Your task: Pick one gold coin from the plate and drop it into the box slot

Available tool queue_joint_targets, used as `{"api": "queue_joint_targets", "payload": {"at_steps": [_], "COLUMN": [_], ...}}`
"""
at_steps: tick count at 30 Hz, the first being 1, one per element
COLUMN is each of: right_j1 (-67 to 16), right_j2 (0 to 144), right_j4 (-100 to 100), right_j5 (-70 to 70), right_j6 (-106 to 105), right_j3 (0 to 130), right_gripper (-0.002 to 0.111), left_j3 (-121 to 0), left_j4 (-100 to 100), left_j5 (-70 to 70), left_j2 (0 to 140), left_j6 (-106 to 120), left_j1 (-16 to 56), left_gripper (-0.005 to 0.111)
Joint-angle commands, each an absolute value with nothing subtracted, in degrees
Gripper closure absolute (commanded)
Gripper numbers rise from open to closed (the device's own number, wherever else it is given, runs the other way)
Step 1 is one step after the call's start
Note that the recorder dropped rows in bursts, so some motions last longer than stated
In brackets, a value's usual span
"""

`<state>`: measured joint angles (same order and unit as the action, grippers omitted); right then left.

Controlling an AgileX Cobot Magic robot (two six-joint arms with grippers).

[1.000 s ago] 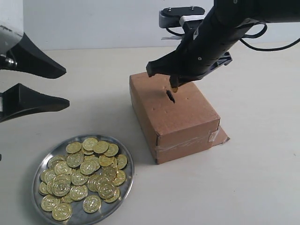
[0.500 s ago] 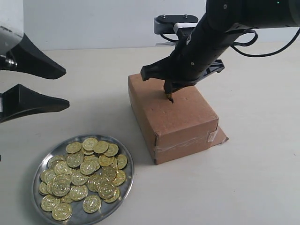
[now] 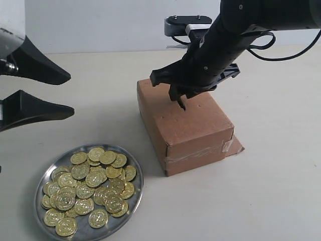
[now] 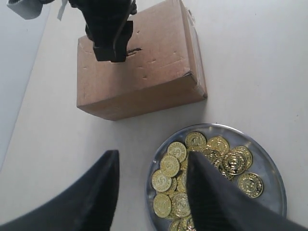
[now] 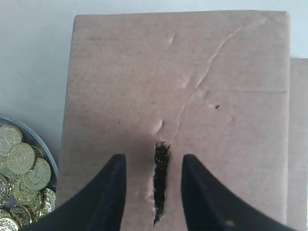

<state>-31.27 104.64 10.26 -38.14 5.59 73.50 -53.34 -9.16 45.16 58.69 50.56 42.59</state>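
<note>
The brown cardboard box (image 3: pixel 193 125) stands right of centre, with its dark ragged slot (image 3: pixel 181 105) in the top face. My right gripper (image 3: pixel 179 98) hovers just over that slot and is open. In the right wrist view its fingers straddle the slot (image 5: pixel 161 178) with nothing between them (image 5: pixel 153 159). No coin shows at the slot. The silver plate (image 3: pixel 134 170) at the front left holds several gold coins (image 3: pixel 88 188). My left gripper (image 3: pixel 71 94) hangs open above the table's left side, over the plate's edge (image 4: pixel 153 156).
A cardboard flap (image 3: pixel 236 146) sticks out at the box's lower right corner, with clear tape along the lower edge. Bare pale tabletop (image 3: pixel 261 191) surrounds box and plate. A white wall stands behind.
The right gripper came down onto the slot with a gold coin between its fingers, then opened. The coin is gone from view. The left arm stayed put.
</note>
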Motion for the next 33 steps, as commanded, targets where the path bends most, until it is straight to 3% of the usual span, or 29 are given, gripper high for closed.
{"api": "queue_joint_targets", "payload": {"at_steps": [1, 4, 5, 9, 15, 25, 33], "right_j1": [-31.4, -31.4, -31.4, -31.4, -31.4, -31.4, -31.4], "right_j2": [99.9, 93.3, 90.6, 79.4, 62.3, 30.9, 8.2], "right_j4": [7.3, 1.3, -1.0, -4.0, -4.0, -5.5, -5.1], "right_j5": [-37.3, -35.7, -35.1, -34.2, -31.1, -21.9, -15.5], "right_j6": [5.1, 5.1, 5.3, 5.2, 4.2, 4.7, 12.5], "right_j3": [74.1, 74.1, 74.1, 74.1, 68.1, 39.3, 18.1], "right_gripper": [0.081, 0.105, 0.108, 0.108, 0.108, 0.108, 0.108], "left_j3": [-53.6, -53.6, -53.6, -52.7, -42.6, -18.0, -5.4], "left_j4": [-9.2, -9.7, -9.8, -13.7, -26.9, -43.0, -49.0], "left_j5": [45.6, 45.6, 45.6, 42.1, 24.8, 4.8, 0.0], "left_j2": [57.3, 55.4, 54.4, 49.8, 40.1, 26.1, 17.7], "left_j6": [47.5, 44.1, 42.8, 36.8, 36.8, 36.6, 36.6], "left_j1": [42.6, 42.6, 42.6, 42.6, 42.6, 42.6, 42.6], "left_gripper": [0.073, 0.099, 0.107, 0.106, 0.106, 0.106, 0.106]}}
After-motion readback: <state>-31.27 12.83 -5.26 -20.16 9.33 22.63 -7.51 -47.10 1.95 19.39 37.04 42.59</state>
